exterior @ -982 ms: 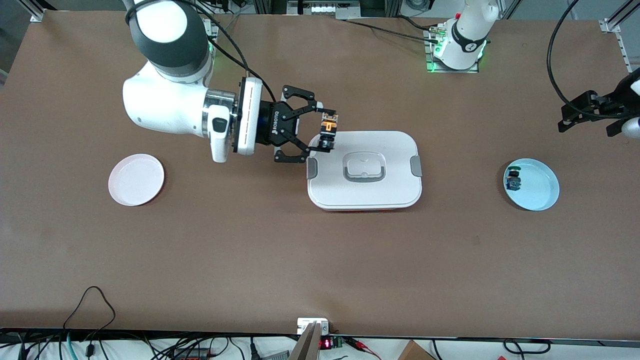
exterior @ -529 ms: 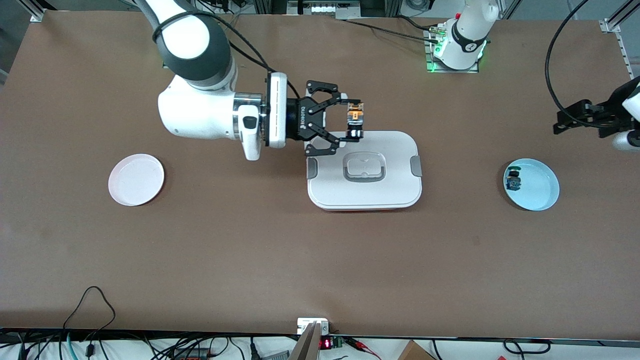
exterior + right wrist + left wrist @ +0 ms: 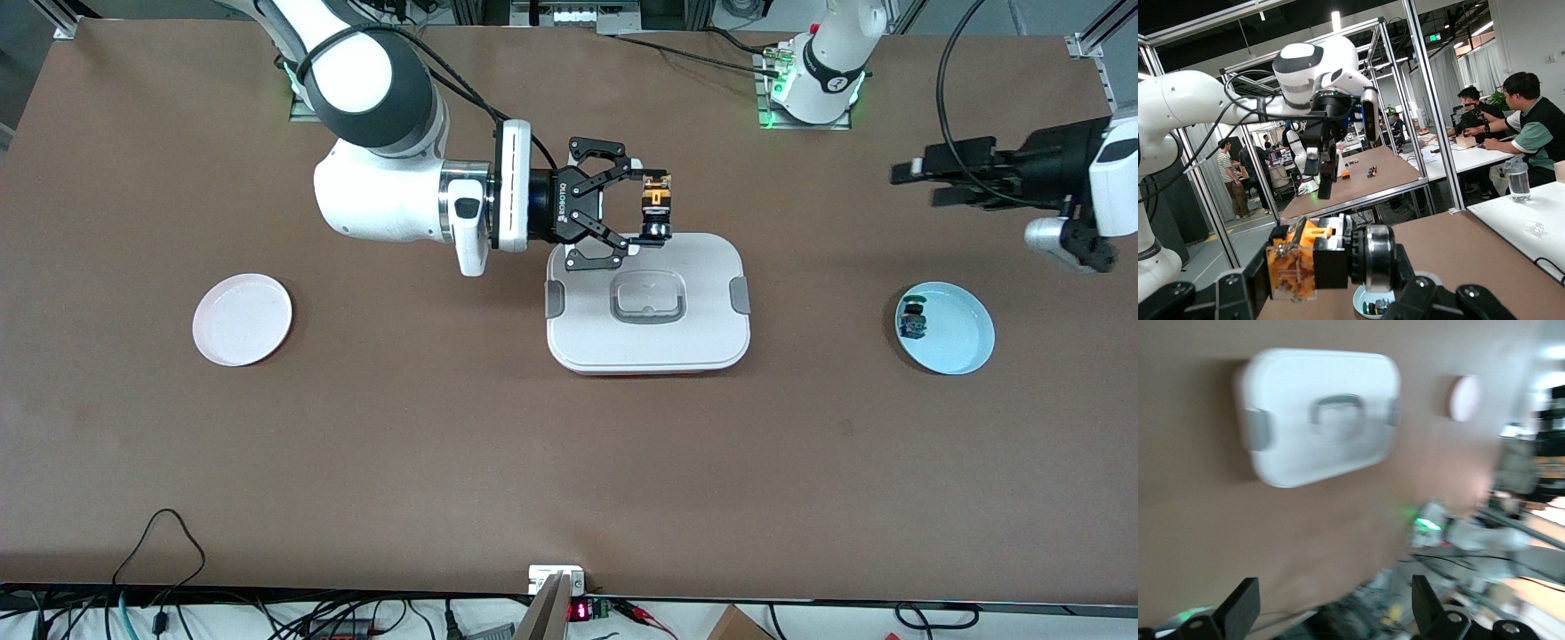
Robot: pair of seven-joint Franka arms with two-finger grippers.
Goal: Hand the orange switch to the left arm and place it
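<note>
I have the orange switch (image 3: pixel 658 197) clamped in the right gripper (image 3: pixel 655 212) over the box (image 3: pixel 702 329) edge; the left gripper (image 3: pixel 916 182), fingers spread, hasn't received it yet.

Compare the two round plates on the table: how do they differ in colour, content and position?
The pink plate lies toward the right arm's end of the table; the light blue plate lies toward the left arm's end. The pink plate holds nothing, while the blue plate holds a small part with a blue block. Both are round, similar in size, flat on the table, with the box between them.
</note>
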